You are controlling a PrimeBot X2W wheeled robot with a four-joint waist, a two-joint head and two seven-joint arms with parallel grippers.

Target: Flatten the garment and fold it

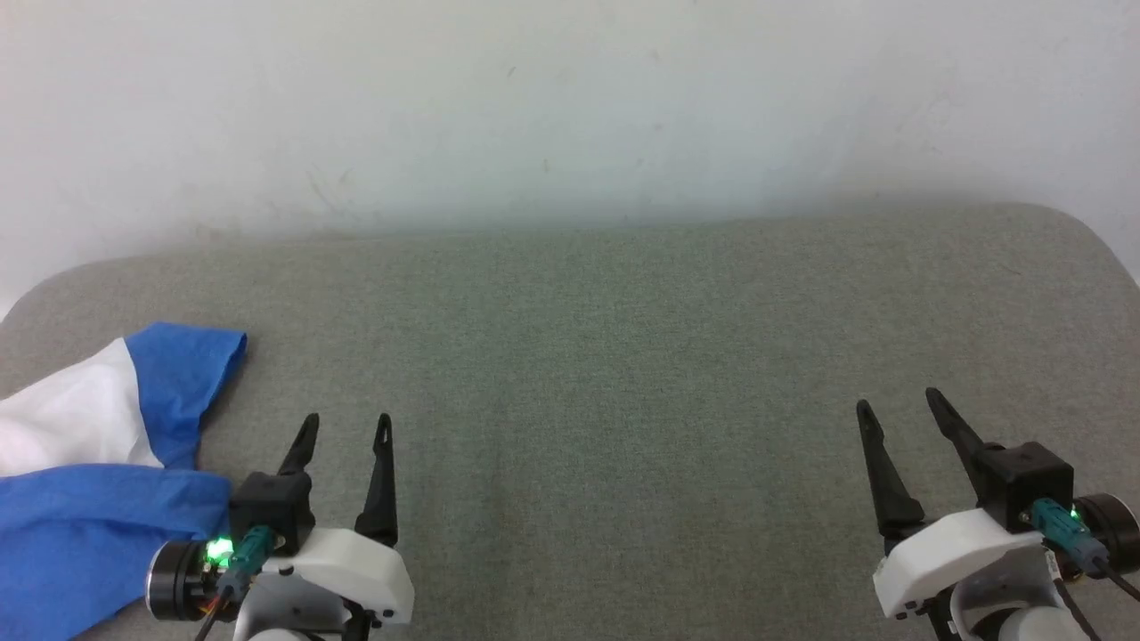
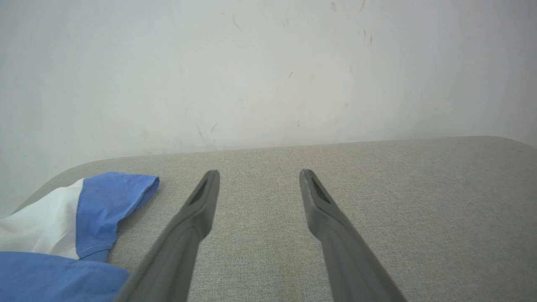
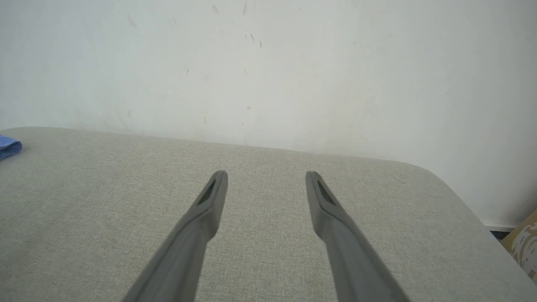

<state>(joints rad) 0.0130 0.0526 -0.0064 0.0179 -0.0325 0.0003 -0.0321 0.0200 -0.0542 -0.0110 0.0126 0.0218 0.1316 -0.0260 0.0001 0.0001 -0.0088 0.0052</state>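
The garment (image 1: 98, 463), white with bright blue sleeves, lies bunched at the left end of the grey padded table (image 1: 606, 356) and runs off the left and bottom edges of the head view. My left gripper (image 1: 347, 425) is open just to the right of it, with nothing between the fingers. In the left wrist view the garment (image 2: 63, 226) lies to the left of the open left gripper (image 2: 259, 174). My right gripper (image 1: 898, 401) is open at the table's right side, far from the cloth. A blue bit of the garment (image 3: 7, 147) peeks in at the right wrist view's left edge, well left of the open right gripper (image 3: 266, 175).
A pale wall (image 1: 570, 107) rises right behind the table's far edge. The table's corners are rounded. A cardboard box (image 3: 524, 243) stands on the floor past the table's right end.
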